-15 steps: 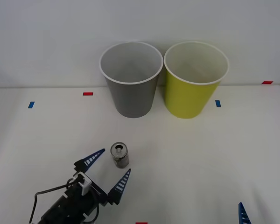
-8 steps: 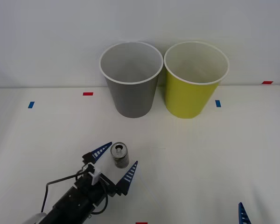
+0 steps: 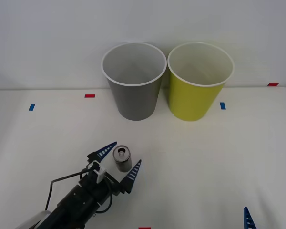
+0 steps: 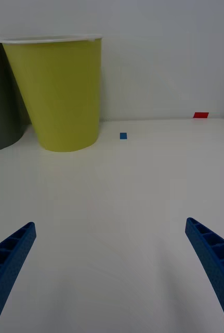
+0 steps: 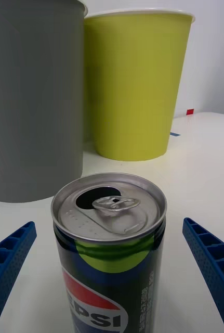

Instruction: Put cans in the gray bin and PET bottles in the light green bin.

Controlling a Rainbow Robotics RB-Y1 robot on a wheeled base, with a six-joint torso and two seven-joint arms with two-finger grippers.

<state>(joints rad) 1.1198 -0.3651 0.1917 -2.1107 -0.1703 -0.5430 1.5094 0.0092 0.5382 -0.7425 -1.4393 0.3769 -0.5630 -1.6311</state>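
On the white surface, the can was seen standing upright between the spread fingers of the left tool, untouched. At twelve o'clock from it stood the gray bin, with the light green bin at its three o'clock. At the near right corner, the right tool was held spread.

Note the can: bare brushed metal top, dull silver sheen, with a glossy printed wall below. Your gray bin and green bin look like smooth matt plastic, rims white. The bench is a smooth matt white surface. Left claw fingers: ribbed blue plastic, matt.
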